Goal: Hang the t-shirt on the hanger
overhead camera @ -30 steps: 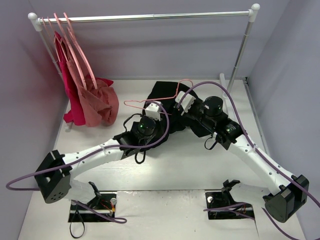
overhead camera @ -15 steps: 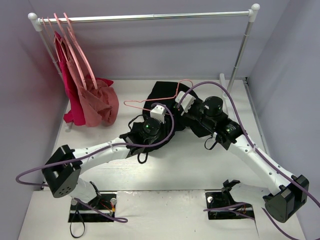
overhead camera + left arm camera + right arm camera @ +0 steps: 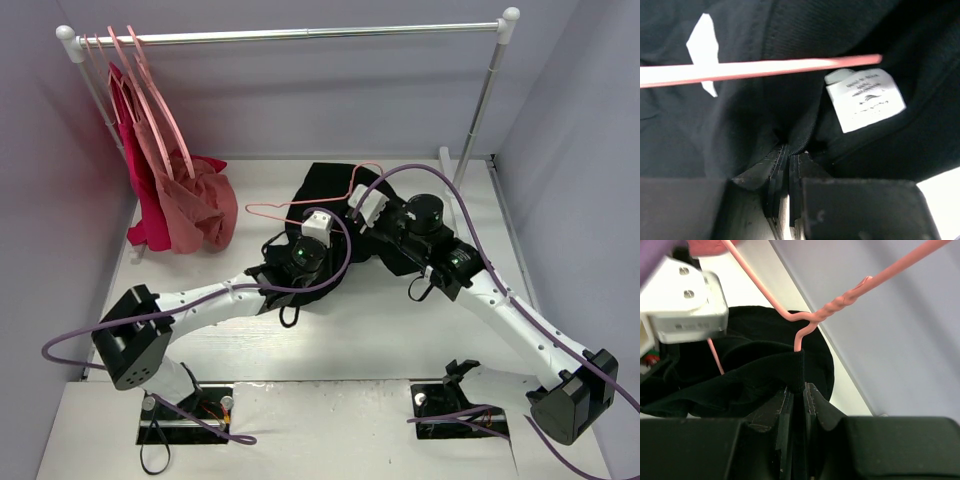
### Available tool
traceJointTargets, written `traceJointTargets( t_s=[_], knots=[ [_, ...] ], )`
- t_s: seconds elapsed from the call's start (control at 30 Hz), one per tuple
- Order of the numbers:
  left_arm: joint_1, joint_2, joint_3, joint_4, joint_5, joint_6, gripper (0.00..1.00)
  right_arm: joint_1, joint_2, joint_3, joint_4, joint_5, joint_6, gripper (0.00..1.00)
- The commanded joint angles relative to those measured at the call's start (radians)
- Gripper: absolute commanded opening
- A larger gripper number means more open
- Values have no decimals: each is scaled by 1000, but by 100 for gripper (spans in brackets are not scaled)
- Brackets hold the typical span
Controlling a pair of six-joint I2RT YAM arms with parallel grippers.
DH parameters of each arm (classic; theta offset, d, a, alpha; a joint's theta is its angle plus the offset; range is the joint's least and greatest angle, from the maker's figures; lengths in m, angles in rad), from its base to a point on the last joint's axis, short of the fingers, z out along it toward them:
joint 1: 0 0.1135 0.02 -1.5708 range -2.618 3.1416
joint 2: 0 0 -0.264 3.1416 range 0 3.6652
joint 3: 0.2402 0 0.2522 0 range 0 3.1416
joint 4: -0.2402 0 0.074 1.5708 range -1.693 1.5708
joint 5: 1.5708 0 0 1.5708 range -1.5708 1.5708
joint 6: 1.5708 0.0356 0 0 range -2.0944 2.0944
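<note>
From above, the black t-shirt lay bunched on the table towards the back, well apart from the red garment and rose garment hanging off the rail at the left. The pale-pink hanger lay across it, and the left gripper and right gripper met over the cloth, near each other. In the left wrist view the left gripper was pinched tight on a fold of t-shirt just beside the neck label, with a hanger arm crossing above it. In the right wrist view the right gripper was clamped on the t-shirt collar, the hanger's twisted neck rising just behind the pinch. The step looked like working the neck opening over the hanger. Next, the two pinches would probably need to draw apart to spread that opening, without dragging the hanger along.
</note>
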Motion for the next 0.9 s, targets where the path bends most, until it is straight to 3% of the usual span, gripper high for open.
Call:
traceJointTargets(
  t_s=[0.0, 0.33, 0.63, 0.87],
  knots=[
    [23, -103, 34, -16, -102, -8, 0, 9, -41, 26, 107, 26, -4, 0],
    [190, -284, 45, -305, -182, 3, 0, 12, -81, 2, 50, 111, 22, 0],
    [310, -286, 174, -441, -171, 48, 0, 22, -107, 25, -50, 199, 21, 0],
    [445, -263, 270, -509, -84, 58, 0, 42, -103, 23, -107, 318, -30, 0]
  ],
)
